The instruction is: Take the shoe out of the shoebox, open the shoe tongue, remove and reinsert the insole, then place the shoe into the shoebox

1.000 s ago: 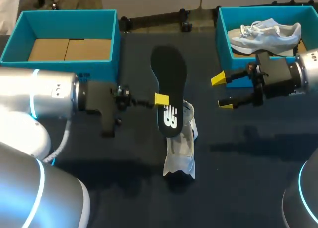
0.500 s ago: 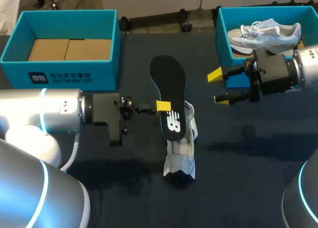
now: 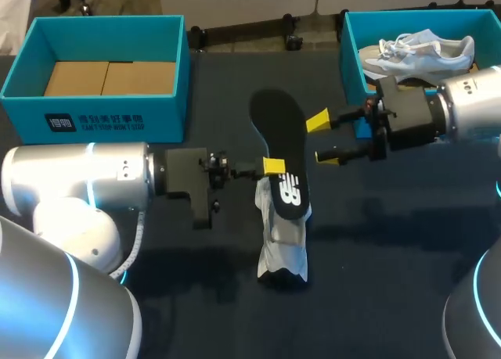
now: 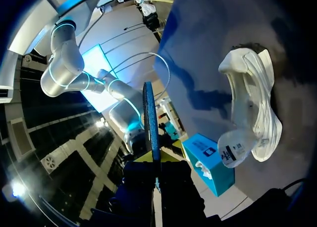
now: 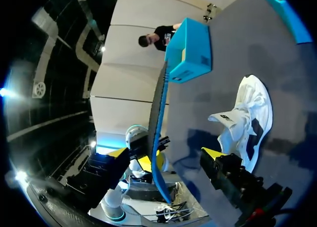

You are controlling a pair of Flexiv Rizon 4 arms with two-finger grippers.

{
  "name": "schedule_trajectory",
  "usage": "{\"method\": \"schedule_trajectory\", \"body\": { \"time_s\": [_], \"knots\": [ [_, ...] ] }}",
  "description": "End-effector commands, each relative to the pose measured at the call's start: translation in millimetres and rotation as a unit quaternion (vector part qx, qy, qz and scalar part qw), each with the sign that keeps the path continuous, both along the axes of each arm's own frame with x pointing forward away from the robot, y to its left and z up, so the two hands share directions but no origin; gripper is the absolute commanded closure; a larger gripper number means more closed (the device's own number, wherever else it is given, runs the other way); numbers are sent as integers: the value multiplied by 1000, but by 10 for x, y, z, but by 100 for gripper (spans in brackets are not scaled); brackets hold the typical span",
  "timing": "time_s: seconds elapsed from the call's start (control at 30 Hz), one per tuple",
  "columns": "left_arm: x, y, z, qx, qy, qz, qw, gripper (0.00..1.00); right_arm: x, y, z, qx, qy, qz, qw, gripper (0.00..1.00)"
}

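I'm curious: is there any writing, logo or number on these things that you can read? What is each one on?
Front wall of the left-hand shoebox: a white logo and a line of dark print, too small to read with certainty.
Insole: one white logo near the end over the shoe, a mark rather than words.
Shoe: a small tag with dark print on its tongue, too small to read.
No other numbers or signs show on the table.

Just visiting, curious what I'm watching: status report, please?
Left gripper shut on the black insole, held over the white shoe. Right gripper open, close beside the insole. Nothing seen blocking the shoe.
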State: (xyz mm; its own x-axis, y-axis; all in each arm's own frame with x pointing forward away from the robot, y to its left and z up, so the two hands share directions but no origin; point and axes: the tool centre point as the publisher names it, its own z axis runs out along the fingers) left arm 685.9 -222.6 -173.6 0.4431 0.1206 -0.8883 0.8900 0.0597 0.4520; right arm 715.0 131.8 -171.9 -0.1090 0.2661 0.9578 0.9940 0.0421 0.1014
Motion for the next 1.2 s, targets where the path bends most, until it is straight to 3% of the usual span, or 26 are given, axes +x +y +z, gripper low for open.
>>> {"method": "schedule_trajectory", "body": {
  "time_s": [0.03,0.2,0.23,0.27,0.37,0.5,0.8,0.9,1.2],
  "knots": [
    [61,-110,-17,0,-2,0,1000,100,50,106,-28,4,0,3,1000,9],
    [75,-144,-26,-3,-3,-2,1000,100,50,184,-6,4,0,7,1000,20],
    [72,-149,-30,-3,-4,-3,1000,100,52,192,-4,6,0,7,1000,36],
    [70,-151,-33,-2,-4,-3,1000,100,54,199,-3,6,1,7,1000,43],
    [62,-165,-53,-2,-5,-4,1000,100,57,221,-9,10,2,9,1000,39],
    [69,-179,-75,0,-7,-4,1000,100,66,244,-31,13,9,10,1000,51],
    [70,-188,-93,0,-15,0,1000,100,87,231,-35,18,17,6,1000,58],
    [70,-193,-95,-2,-16,1,1000,100,93,222,-43,23,19,5,1000,65],
    [67,-201,-106,-6,-17,6,1000,100,102,188,-49,29,24,2,999,64]
  ]
}}
